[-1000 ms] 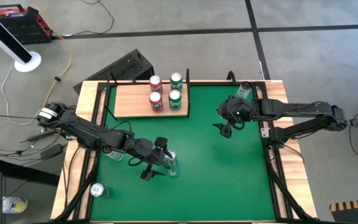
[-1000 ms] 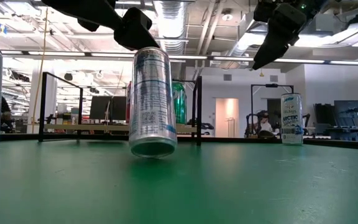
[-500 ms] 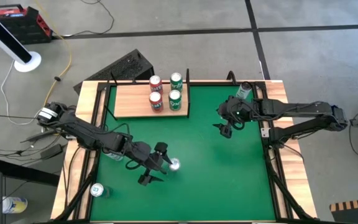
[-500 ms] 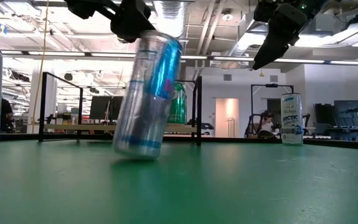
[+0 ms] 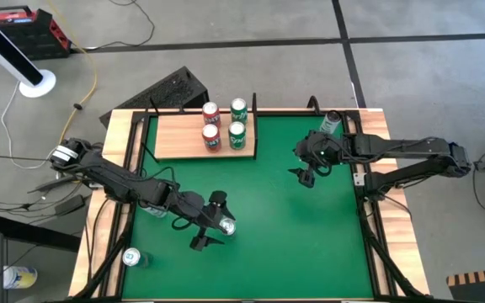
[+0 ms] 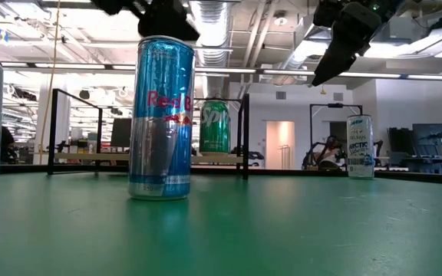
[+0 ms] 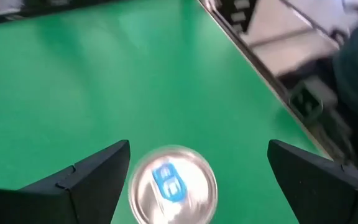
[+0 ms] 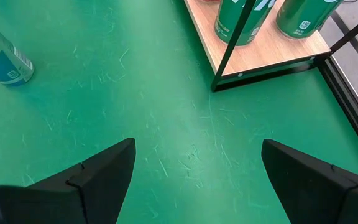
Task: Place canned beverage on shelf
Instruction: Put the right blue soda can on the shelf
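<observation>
A tall blue and silver Red Bull can (image 6: 162, 119) stands upright on its base on the green table, left of the middle (image 5: 226, 225). My left gripper (image 5: 211, 222) hovers over it, open. In the left wrist view its fingers stand wide on either side of the can's top (image 7: 174, 185), and I see no touch. The shelf (image 5: 179, 136) is a light-wood board at the far edge; two red cans (image 5: 210, 124) and two green cans (image 5: 237, 122) stand on it. My right gripper (image 5: 304, 171) is open and empty above the table, right of the shelf.
A pale can (image 5: 131, 257) stands at the near left corner, and another (image 5: 333, 122) at the far right edge. The shelf's thin black uprights (image 8: 236, 43) rise at its corners. Bare green table (image 5: 301, 244) lies between the arms and toward the near right.
The Red Bull can has gone from tilted, its base off the table and facing the near side, to upright on its base, a little farther toward the table's left. My left gripper has stayed over the can's top.
</observation>
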